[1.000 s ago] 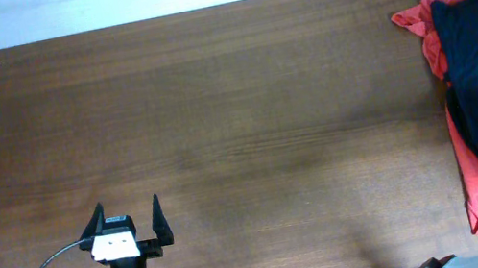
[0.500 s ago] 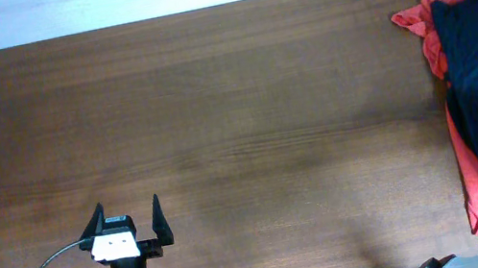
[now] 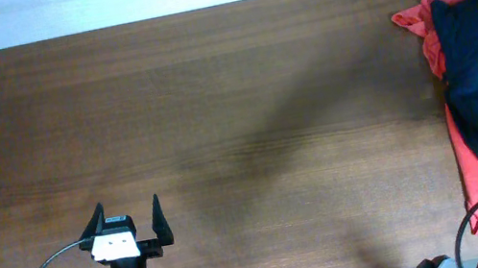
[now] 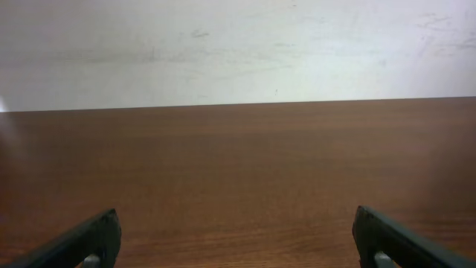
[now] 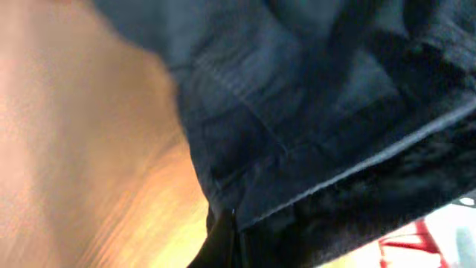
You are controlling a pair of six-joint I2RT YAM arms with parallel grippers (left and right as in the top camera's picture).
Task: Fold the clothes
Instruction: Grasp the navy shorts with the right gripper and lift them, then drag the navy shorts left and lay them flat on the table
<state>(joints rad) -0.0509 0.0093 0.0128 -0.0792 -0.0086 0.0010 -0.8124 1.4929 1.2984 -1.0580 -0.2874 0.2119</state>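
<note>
At the near left of the brown wooden counter (image 3: 244, 104), the left fingers (image 3: 158, 218) gape, empty; the right fingers (image 5: 221, 240), shut, touch wrinkled navy fabric shorts (image 5: 297, 112).

overhead straight down on table (image 3: 215, 109); left wrist low across it; right wrist tight on shorts (image 5: 297, 112)
</note>
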